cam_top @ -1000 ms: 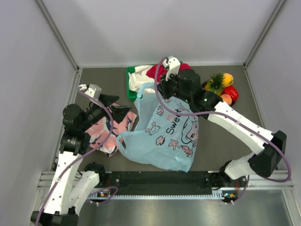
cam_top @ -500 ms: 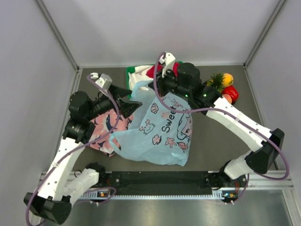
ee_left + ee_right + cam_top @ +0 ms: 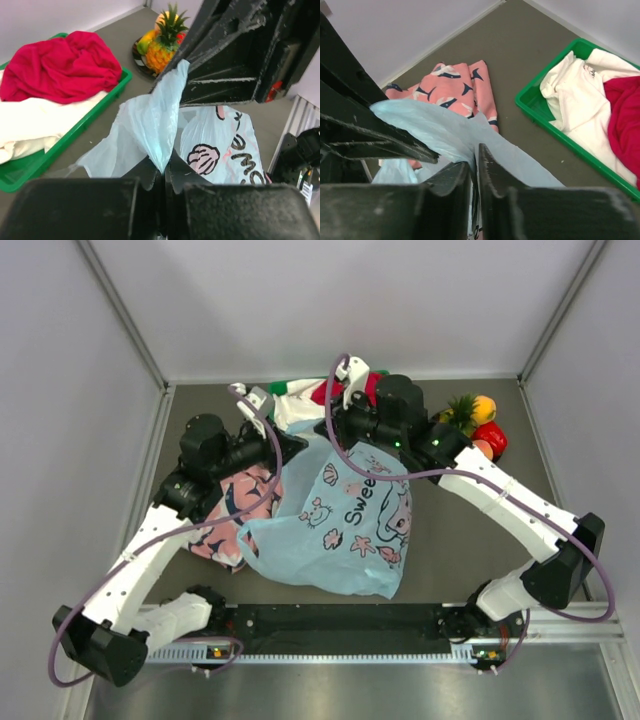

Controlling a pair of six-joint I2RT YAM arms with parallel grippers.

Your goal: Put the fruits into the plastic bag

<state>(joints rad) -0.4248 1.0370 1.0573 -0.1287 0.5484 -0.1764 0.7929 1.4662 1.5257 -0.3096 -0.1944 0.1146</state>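
Note:
The light-blue plastic bag (image 3: 345, 525) with "Sweet" printed on it lies mid-table, and both grippers pinch its upper edge. My left gripper (image 3: 292, 445) is shut on a fold of the bag film (image 3: 150, 125); the jaws (image 3: 167, 167) meet with the film between them. Close to its right, my right gripper (image 3: 345, 435) is shut on the same edge (image 3: 476, 161). The fruits sit together at the back right, outside the bag: a pineapple (image 3: 460, 416) (image 3: 162, 50), a mango (image 3: 485, 407), a red fruit (image 3: 493, 438) and a peach (image 3: 481, 450).
A green tray (image 3: 274, 410) (image 3: 545, 117) with red cloth (image 3: 60, 67) and white cloth stands just behind the bag. A pink shark-print cloth (image 3: 240, 505) (image 3: 452, 87) lies left of the bag, under my left arm. Grey walls close three sides.
My left arm swung right from above the pink cloth to the bag's top edge and shut on it. The right gripper kept its hold and lifted the edge slightly; the bag shifted left.

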